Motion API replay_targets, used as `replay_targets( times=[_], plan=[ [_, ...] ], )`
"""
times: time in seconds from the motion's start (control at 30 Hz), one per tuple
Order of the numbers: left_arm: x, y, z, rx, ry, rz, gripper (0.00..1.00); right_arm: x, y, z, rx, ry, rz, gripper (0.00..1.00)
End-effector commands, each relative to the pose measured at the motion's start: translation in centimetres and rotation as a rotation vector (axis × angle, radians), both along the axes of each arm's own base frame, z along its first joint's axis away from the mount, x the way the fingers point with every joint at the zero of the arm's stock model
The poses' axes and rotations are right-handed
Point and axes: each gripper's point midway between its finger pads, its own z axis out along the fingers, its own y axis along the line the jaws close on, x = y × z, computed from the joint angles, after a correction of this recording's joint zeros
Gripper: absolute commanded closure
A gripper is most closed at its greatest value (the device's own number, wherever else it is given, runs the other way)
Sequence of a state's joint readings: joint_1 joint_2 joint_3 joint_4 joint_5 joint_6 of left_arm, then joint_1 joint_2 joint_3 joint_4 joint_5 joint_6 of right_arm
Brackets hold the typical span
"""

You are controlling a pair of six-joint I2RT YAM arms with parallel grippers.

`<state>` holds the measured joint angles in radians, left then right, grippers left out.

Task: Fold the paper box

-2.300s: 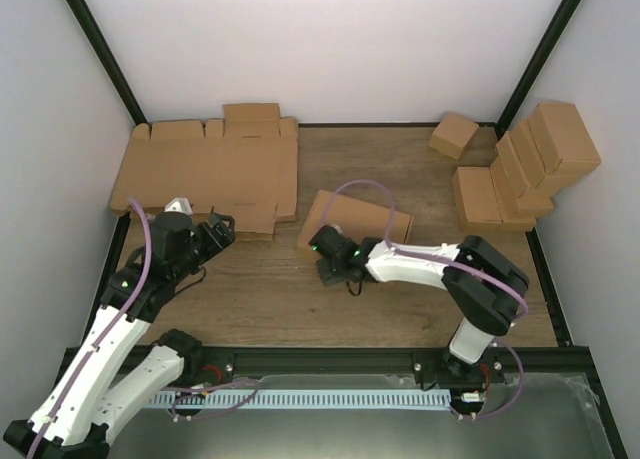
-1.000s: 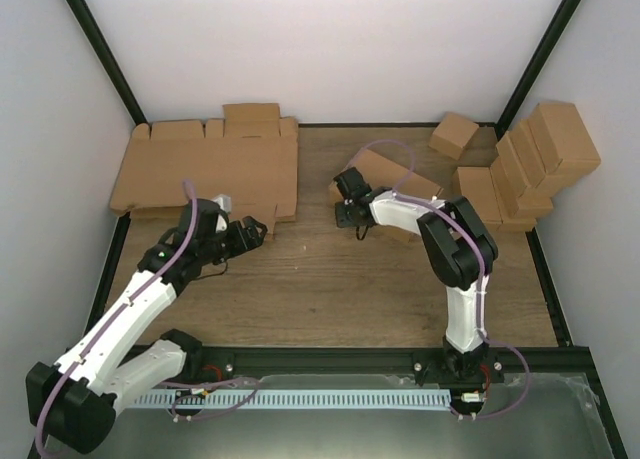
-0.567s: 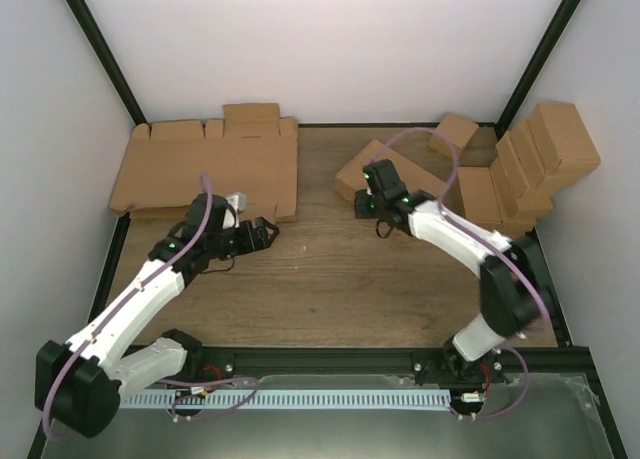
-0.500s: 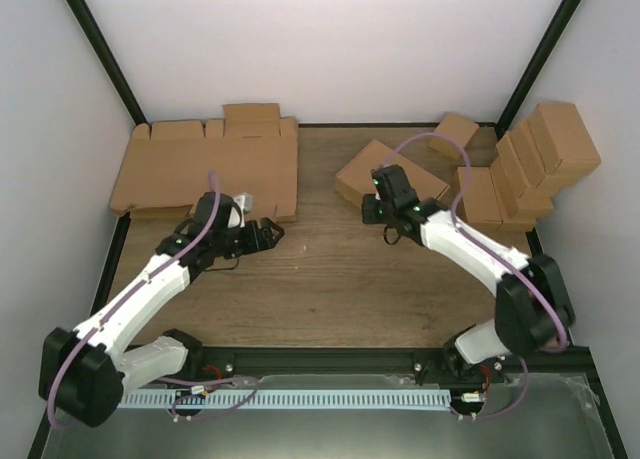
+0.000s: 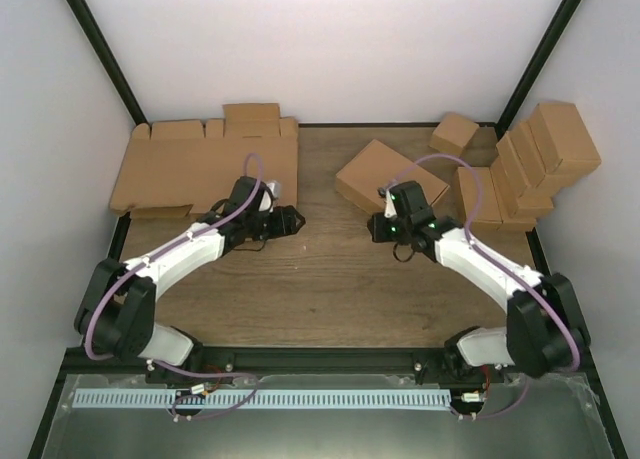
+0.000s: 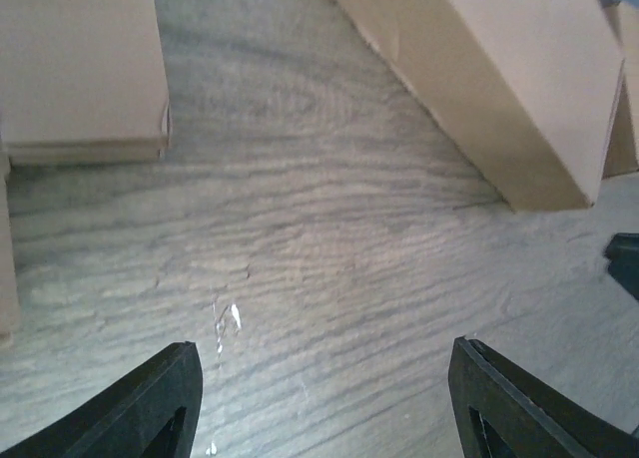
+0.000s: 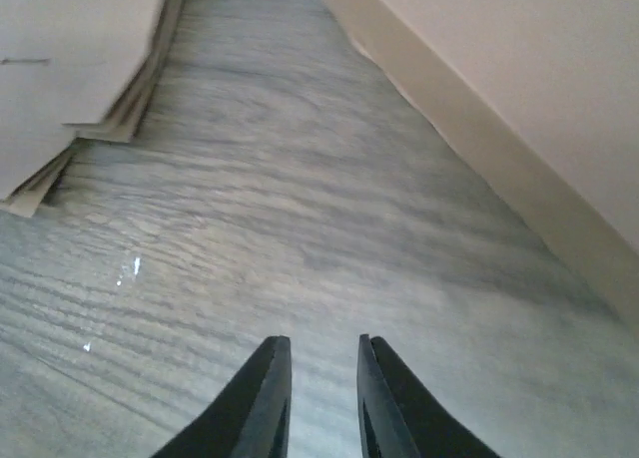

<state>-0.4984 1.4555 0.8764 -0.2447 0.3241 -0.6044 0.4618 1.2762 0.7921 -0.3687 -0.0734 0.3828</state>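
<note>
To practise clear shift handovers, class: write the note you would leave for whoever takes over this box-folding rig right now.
Left gripper: open, empty, over bare table beside the edge of the pile of flat blanks.
Right gripper: fingers slightly apart, empty, just in front of the paper box.
The paper box lies closed on the far centre of the table, left of the ready-made boxes. Neither gripper touches it.
Done: the box looks fully folded, lid down.
Left: probably nothing on this box. Whether the lid is tucked in cannot be seen.
</note>
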Motion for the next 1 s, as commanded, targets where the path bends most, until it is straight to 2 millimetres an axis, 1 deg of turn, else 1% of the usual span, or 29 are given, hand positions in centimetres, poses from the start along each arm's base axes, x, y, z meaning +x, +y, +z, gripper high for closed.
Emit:
replay_targets(
  times=[0.0, 0.07, 0.1, 0.17, 0.27, 0.33, 0.37, 0.4, 0.47, 0.57, 0.67, 0.77, 0.83, 0.97],
  plan=[
    [1.8, 0.5, 3.9, 0.002, -0.143, 0.053, 0.29, 3.7, 5.5, 3.3, 0.107, -0.128, 0.202, 0.86],
    [1.7, 1.1, 4.2, 0.019, -0.153, 0.066, 0.28, 5.4, 6.3, 2.2, 0.062, -0.124, 0.219, 0.97],
    [1.5, 1.2, 4.2, 0.025, -0.153, 0.068, 0.28, 6.3, 6.7, 1.0, 0.028, -0.105, 0.230, 0.99],
    [1.3, 1.5, 4.0, 0.033, -0.146, 0.071, 0.27, 8.1, 7.5, -0.5, -0.027, -0.088, 0.249, 0.99],
    [1.0, 1.7, 4.0, 0.040, -0.141, 0.076, 0.27, 10.7, 8.2, -1.7, -0.082, -0.091, 0.247, 0.99],
    [1.0, 2.0, 4.3, 0.049, -0.150, 0.081, 0.27, 12.3, 8.4, -2.6, -0.116, -0.093, 0.240, 0.99],
    [0.9, 2.2, 4.4, 0.060, -0.155, 0.082, 0.26, 13.4, 8.6, -2.6, -0.135, -0.099, 0.229, 0.99],
    [1.0, 2.4, 4.6, 0.069, -0.161, 0.083, 0.26, 14.3, 8.6, -3.1, -0.162, -0.092, 0.215, 0.99],
    [1.0, 2.7, 5.0, 0.086, -0.171, 0.088, 0.26, 16.0, 7.7, -4.4, -0.233, -0.073, 0.145, 0.99],
    [0.9, 3.2, 4.9, 0.106, -0.176, 0.099, 0.26, 18.5, 5.4, -5.7, -0.341, -0.059, -0.017, 0.99],
    [0.8, 3.4, 4.7, 0.106, -0.170, 0.107, 0.26, 20.9, 2.5, -6.3, -0.388, -0.034, -0.155, 0.99],
    [0.7, 3.4, 4.5, 0.100, -0.164, 0.112, 0.26, 23.5, 0.5, -6.0, -0.354, -0.027, -0.237, 0.99],
    [0.7, 3.5, 4.2, 0.106, -0.158, 0.116, 0.26, 25.2, -0.6, -5.3, -0.322, -0.045, -0.281, 0.99],
    [0.8, 3.7, 3.9, 0.118, -0.149, 0.127, 0.26, 27.8, -3.5, -4.9, -0.308, -0.057, -0.381, 0.99]
  ],
)
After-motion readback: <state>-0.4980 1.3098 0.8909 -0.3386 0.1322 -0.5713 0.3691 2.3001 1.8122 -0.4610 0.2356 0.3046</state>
